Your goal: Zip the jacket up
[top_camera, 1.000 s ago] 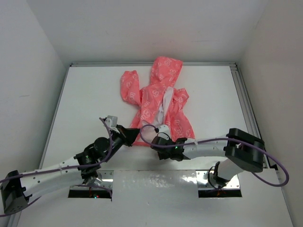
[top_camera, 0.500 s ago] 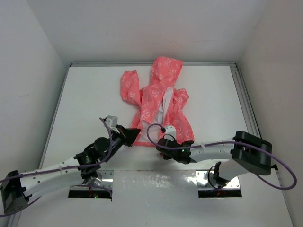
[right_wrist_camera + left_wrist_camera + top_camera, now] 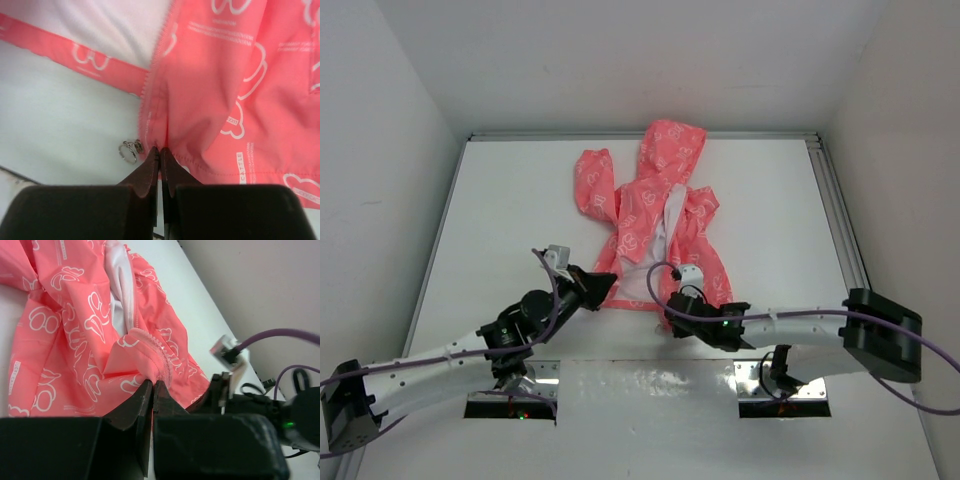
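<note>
- The jacket (image 3: pixel 655 215) lies flat and open in the middle of the table (image 3: pixel 510 200), hood to the far side, hem to the near side. White lining (image 3: pixel 656 245) shows between the two front panels, so the zip is not yet joined.
- The zip teeth (image 3: pixel 152 345) run along the panel edges. A small metal ring (image 3: pixel 128 150), possibly the pull, lies on the table just beside the hem.
- The left gripper (image 3: pixel 608 285) is pinched tight on a fold of the jacket at the near hem, left of the opening, right where the teeth end.
- The right gripper (image 3: pixel 676 299) is also closed down narrow, nipping the hem of the right panel beside its teeth.
- The step in hand looks like bringing the two bottom ends together.
- To do it well, I would hold both pinches firm and low and draw the hems level toward each other. The fabric should be taut enough that the teeth lie straight, without lifting the thin cloth into bunches.
</note>
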